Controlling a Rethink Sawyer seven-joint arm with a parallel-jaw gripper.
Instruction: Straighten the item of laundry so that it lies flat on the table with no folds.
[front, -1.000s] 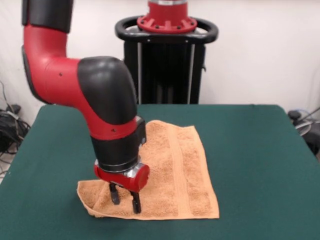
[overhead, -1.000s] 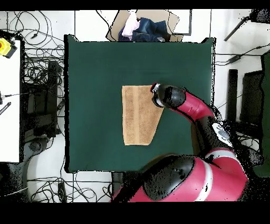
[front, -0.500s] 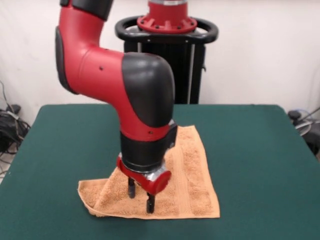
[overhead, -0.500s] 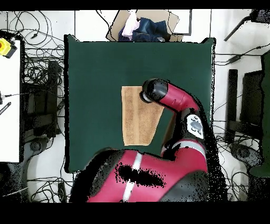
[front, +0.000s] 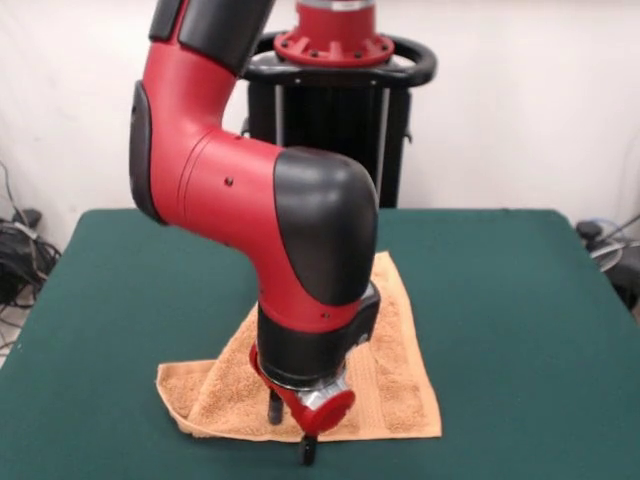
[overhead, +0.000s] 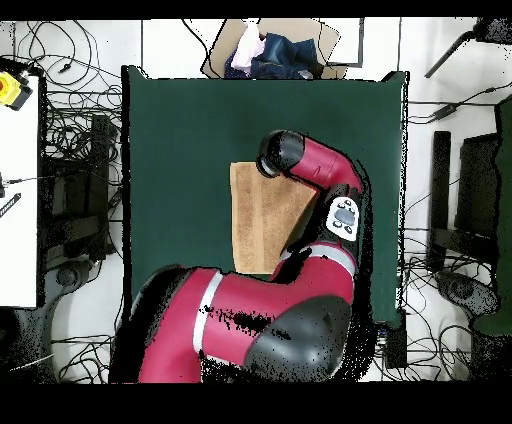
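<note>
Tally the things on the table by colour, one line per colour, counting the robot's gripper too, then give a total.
Orange-tan: 1, the towel, partly folded over at one corner.
Red and black: 1, the gripper, over the towel's edge.
Dark green: 1, the table itself.
Total: 3

My claw (front: 291, 430) has swept from the towel's (front: 400, 380) folded corner along its near edge, one tip now past the hem over the desk (front: 520, 330).

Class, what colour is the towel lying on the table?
The towel is orange-tan, on the dark green table; the front view shows it best.
</note>
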